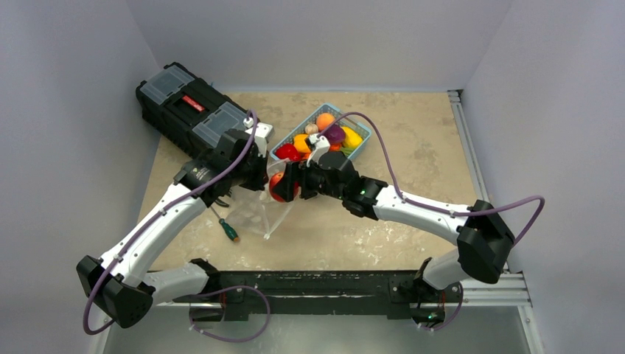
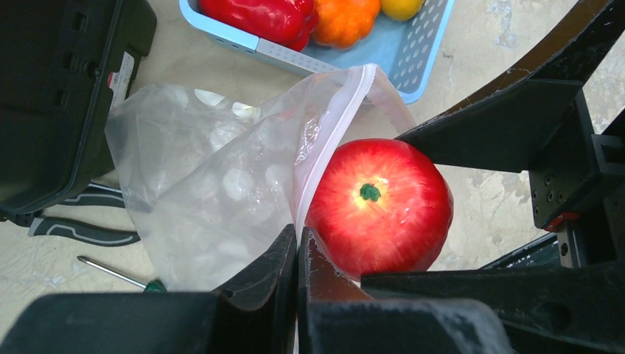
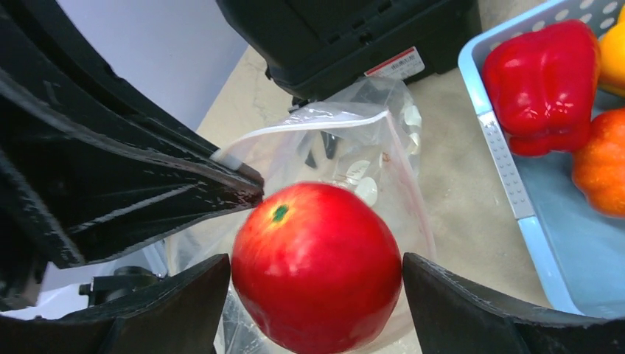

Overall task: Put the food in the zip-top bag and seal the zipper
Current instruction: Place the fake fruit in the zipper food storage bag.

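Toolbox (image 1: 193, 109), black with clear lid panels, lies at the far left of the table (image 1: 413, 221). Just near of it lie dark-handled pliers (image 2: 81, 230) and a green-handled screwdriver (image 1: 228, 230), both beside the left edge of the zip-top bag (image 2: 214, 192).

The bag is clear and crinkled and sits at the centre of the table, with its mouth turned to the right. The left gripper (image 2: 297, 254) has its fingers pressed together on the mouth edge, pinching the zipper (image 2: 335, 118) and lifting that side.

Right against the raised edge is a red apple (image 3: 317, 265), green stem mark up. It sits between the two opening fingers of the right gripper (image 3: 317, 291), one on each side. The apple is at the open mouth with plastic behind and under it, but I cannot tell how far inside it is.

Farther right and beyond, a light blue perforated basket (image 1: 363, 147) holds the other food. A red bell pepper (image 3: 545, 85) lies at its near-left end beside an orange piece (image 2: 345, 18). A purple piece (image 1: 335, 133) and a yellow piece (image 1: 352, 136) lie farther right.
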Motion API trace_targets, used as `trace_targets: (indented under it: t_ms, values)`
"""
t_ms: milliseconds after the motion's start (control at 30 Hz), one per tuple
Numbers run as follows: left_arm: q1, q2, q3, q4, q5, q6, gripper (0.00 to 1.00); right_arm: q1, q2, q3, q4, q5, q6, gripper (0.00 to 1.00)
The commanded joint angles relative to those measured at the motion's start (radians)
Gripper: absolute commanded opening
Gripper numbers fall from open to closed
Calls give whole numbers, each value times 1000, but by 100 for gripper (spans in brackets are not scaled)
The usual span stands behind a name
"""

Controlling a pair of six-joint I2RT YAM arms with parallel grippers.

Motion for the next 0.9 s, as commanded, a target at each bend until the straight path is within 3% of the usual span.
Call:
trace_targets:
  t_ms: [0, 233, 433, 700, 867]
  values:
    - [4, -26, 2, 18, -25, 15, 0, 12, -8, 80, -6, 13, -30, 88]
    - [4, -34, -3, 24, -5, 11, 0, 20, 13, 119, -32, 24, -42, 93]
    - [5, -37, 0, 7, -78, 3, 0, 19, -43, 121, -53, 41, -49, 93]
    - [4, -30, 14, -36, -214, -26, 0, 0, -146, 174, -107, 245, -119, 93]
    - [5, -25, 20, -47, -236, -33, 0, -98, -175, 157, -107, 289, -84, 91]
